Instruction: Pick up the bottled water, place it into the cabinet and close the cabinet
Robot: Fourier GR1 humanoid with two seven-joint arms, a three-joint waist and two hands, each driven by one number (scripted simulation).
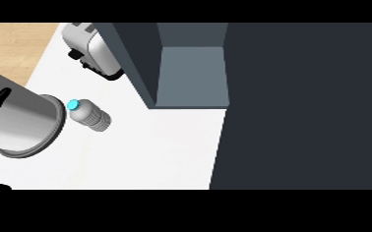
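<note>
The large steel pot (25, 123) at the left of the frame is cut off by the left edge, so only part of its rim and wall shows. The toaster (91, 49) at the upper left is cropped by the top of the frame and partly hidden behind the cabinet's left side wall. The cabinet (193, 73) runs out at the top, its upper interior unseen. A small dark shape (4, 187) at the lower left corner is too little to identify.
</note>
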